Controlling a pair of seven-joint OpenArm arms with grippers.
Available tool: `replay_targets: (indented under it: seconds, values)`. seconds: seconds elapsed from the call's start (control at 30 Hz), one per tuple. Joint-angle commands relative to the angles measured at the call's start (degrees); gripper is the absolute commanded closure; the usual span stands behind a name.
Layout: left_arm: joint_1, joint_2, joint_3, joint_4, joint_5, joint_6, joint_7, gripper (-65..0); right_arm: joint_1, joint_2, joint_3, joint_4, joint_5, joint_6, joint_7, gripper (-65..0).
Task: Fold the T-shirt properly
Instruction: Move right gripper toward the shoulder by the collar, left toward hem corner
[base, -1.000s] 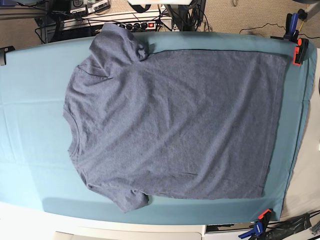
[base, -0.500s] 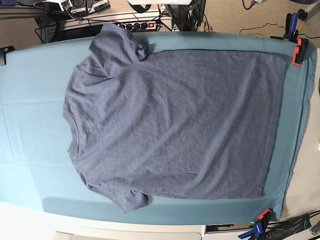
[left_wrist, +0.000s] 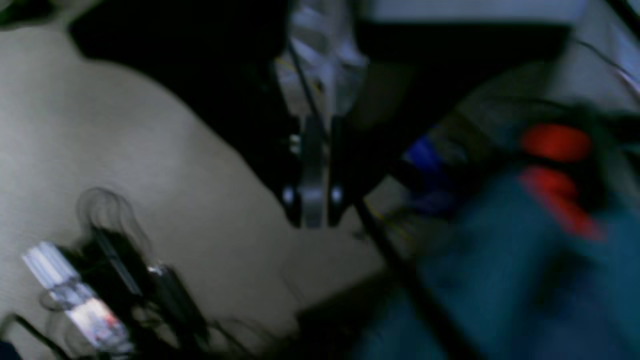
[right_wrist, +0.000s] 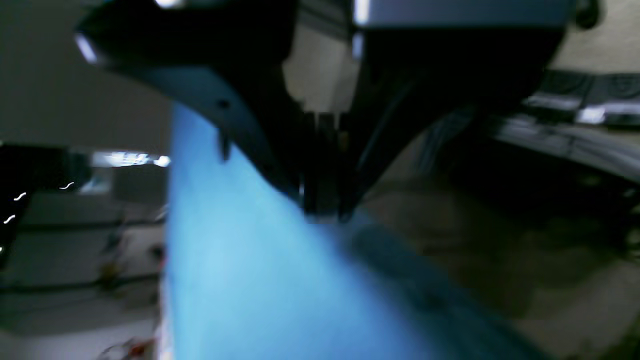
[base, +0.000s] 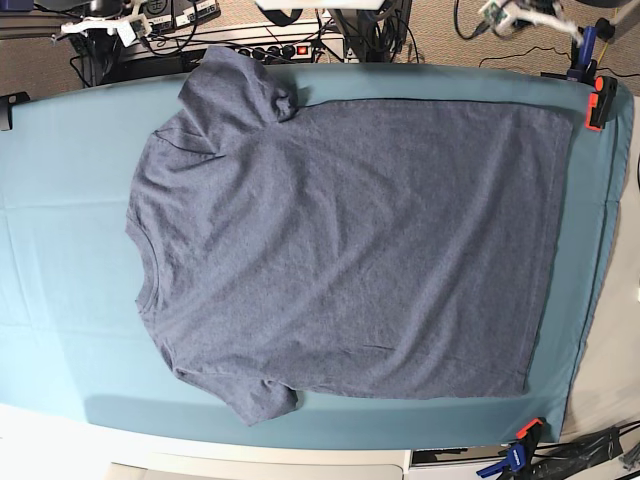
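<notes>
1. Blue-grey and heathered, the T-shirt (base: 340, 255) lies spread flat in the middle of the desk (base: 60, 200), plain side up in the base view, with no lettering showing.
2. Its neck opening points toward that view's left, and its hem runs down the right side, close to the desk's right edge.
3. One short sleeve (base: 235, 85) sits at the top, its tip folded over a little near the far edge; the other sleeve (base: 262, 402) lies at the bottom, near the front edge.
4. Teal cloth covers the desk under the shirt, held by an orange clamp (base: 598, 100) at the upper right corner and another clamp (base: 522, 440) at the lower right.
5. Neither arm reaches over the shirt; only pale blurred parts show at the top corners of the base view.
6. From the left wrist view, the left hand (left_wrist: 314, 210) hangs over beige floor just off a desk corner, its two fingers drawn tight together with nothing between them.
7. That same blurred view shows an orange clamp (left_wrist: 557, 150) and teal cloth (left_wrist: 500, 280) at the lower right.
8. From the right wrist view, the right hand (right_wrist: 325, 200) is dark and blurred above the edge of the teal cloth (right_wrist: 240, 280); its fingers look pressed together, clenched on nothing.
</notes>
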Motion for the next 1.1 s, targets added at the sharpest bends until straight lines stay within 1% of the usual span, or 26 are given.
replay_targets:
  seconds: [0.0,0.13,0.23,0.33,0.37,0.47,0.53,0.73,0.93,1.07]
  values:
    - [0.83,-0.76,-0.22,2.21,1.79,1.42,-0.37,-4.0,-0.87,0.68,0.37,0.7,-1.01,-2.34,1.27,0.0]
    - [0.81,-3.34,-0.22,6.38,8.63,6.29,-0.39,-4.0,-0.15,0.68,0.37,0.7,-6.14,-5.79,3.34,0.0]
    - [0.37,-5.95,-0.22,7.19,13.99,9.42,-0.39,-4.0,1.03,0.68,0.35,0.7,-9.81,-8.59,3.56,0.0]
    - [-1.97,-7.85,-0.22,7.17,16.39,9.66,-0.35,-4.1,3.1,0.68,0.33,0.7,-13.03,-10.97,3.54,0.0]
    - [-2.99,-8.11,-0.22,7.17,16.74,9.66,-0.35,-5.1,3.8,0.68,0.33,0.7,-13.92,-11.54,3.54,0.0]
    - [-6.1,-8.07,-0.22,7.17,16.5,9.68,-0.37,-11.1,5.79,0.79,0.33,0.7,-16.11,-12.36,3.54,0.0]
    - [-8.15,-8.07,-0.22,7.17,15.3,9.66,-0.37,-12.8,7.26,1.18,0.31,0.7,-16.39,-12.36,3.58,0.0]
    - [-11.8,-8.09,-0.22,7.17,11.67,9.62,-0.39,-12.8,10.78,4.76,0.2,0.7,-16.39,-12.36,3.56,0.0]
    - [-12.59,-8.2,-0.22,6.93,11.17,9.35,-0.42,-12.8,13.75,8.39,0.2,0.7,-16.37,-12.22,3.54,0.0]
    - [-12.61,-8.72,-0.22,6.54,10.23,9.22,-0.35,-12.8,15.12,9.51,0.15,0.7,-16.35,-12.0,3.41,0.0]
